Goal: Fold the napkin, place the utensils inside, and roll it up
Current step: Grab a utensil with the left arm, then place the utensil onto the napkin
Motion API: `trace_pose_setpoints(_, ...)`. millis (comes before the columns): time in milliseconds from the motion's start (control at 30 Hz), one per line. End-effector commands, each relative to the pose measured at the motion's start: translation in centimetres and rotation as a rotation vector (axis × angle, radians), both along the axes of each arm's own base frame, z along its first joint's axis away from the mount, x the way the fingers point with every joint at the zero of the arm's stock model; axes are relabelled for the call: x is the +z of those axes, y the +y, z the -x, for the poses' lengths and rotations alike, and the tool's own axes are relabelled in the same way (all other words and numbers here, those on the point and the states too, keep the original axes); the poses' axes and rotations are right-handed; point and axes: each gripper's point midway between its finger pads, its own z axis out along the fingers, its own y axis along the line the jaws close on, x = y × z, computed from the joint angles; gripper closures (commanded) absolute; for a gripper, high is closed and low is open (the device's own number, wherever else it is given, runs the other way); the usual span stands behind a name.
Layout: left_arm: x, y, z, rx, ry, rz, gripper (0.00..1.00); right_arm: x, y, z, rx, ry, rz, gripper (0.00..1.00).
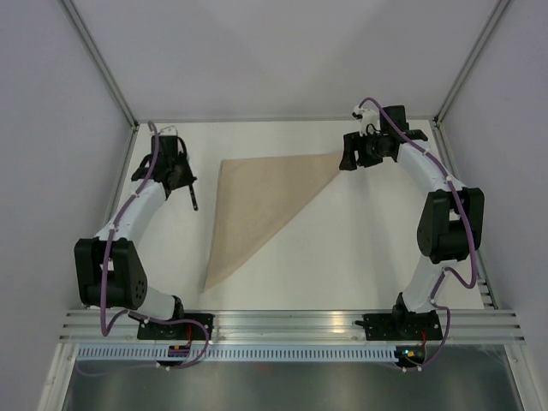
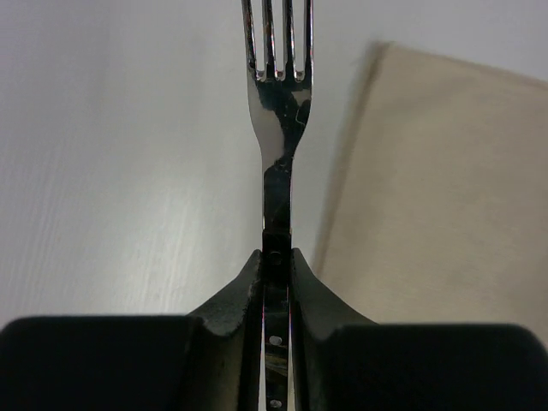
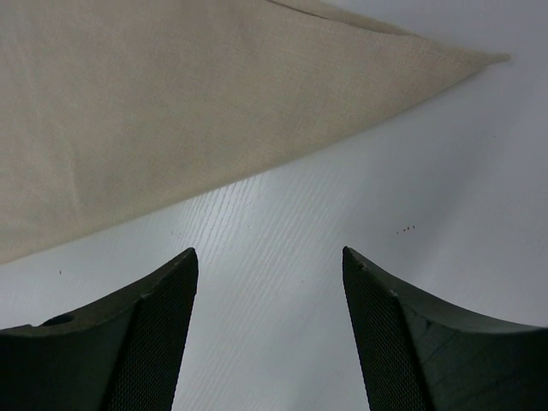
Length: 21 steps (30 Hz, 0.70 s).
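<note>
Black and matte, the left tool (image 2: 276, 257) is closed to a narrow slit on the handle of a slim, mirror-bright steel fork (image 2: 278, 128). Its two fingers squeeze the narrow side edges, so the neck and four tines project straight ahead, clear of the grip. Holding it high on the handle, near the neck, seems meant to let the pronged end reach the cloth first when it is laid down. The fork hangs over bare white tabletop (image 2: 128, 171), just beside the left edge of the tan-beige, matte cloth napkin (image 1: 261, 201) and not yet over it. The napkin lies flat in the middle of the tabletop as a long triangle: one side runs along the far end and the tail narrows toward the near left. This suggests the fold is done and the placing step is in hand. On the other side, the right tool (image 3: 270, 257) has its dark, textured jaws standing wide apart with nothing between them. It hovers near the napkin's far right point, apart from the cloth. From there it is probably placed to pin that corner or begin the roll once the fork is in.
</note>
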Motion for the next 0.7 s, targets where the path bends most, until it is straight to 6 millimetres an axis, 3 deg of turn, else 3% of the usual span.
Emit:
trace_pose_setpoints(0,8.4,-9.6,-3.4,-0.444,-0.233,0.014,0.98,3.8,-0.5,-0.9,-0.038,-0.086,-0.005,0.26)
trace_pose_setpoints(33,7.4,-11.2,-3.7,-0.504,-0.202,0.005,0.98,4.0,-0.6,-0.9,-0.051,-0.088,-0.007,0.27)
trace_pose_setpoints(133,7.5,-17.2,-3.6,-0.727,-0.210,-0.033,0.98,4.5,-1.5,-0.9,-0.085,-0.090,-0.016,0.28)
trace_pose_setpoints(167,6.0,-18.7,-3.7,-0.807,-0.183,-0.045,0.98,4.7,-1.8,-0.9,-0.094,-0.095,-0.017,0.28)
trace_pose_setpoints(233,5.7,-21.9,-3.5,-0.906,-0.187,-0.043,0.98,5.2,-3.0,-1.1,-0.125,-0.109,-0.013,0.28)
trace_pose_setpoints(267,3.9,-23.4,-3.5,-0.956,-0.152,-0.054,0.98,5.4,-3.3,-1.1,-0.137,-0.112,-0.009,0.28)
trace_pose_setpoints(300,4.1,-24.2,-4.0,-0.971,-0.161,-0.058,0.98,5.6,-3.6,-1.2,-0.145,-0.120,-0.004,0.28)
trace_pose_setpoints(367,2.1,-26.0,-4.0,-1.041,-0.122,-0.036,0.98,5.7,-4.2,-1.2,-0.163,-0.122,0.012,0.28)
trace_pose_setpoints(433,1.6,-27.0,-4.3,-1.077,-0.121,-0.041,0.98,5.8,-4.6,-1.1,-0.176,-0.124,0.020,0.28)
trace_pose_setpoints(500,0.9,-28.5,-3.2,-1.175,-0.114,-0.032,0.98,5.8,-4.7,-1.1,-0.180,-0.126,0.027,0.28)
trace_pose_setpoints(667,-1.1,-30.3,-0.8,-1.287,-0.063,-0.021,0.98,5.4,-4.7,-1.2,-0.182,-0.120,0.030,0.28)
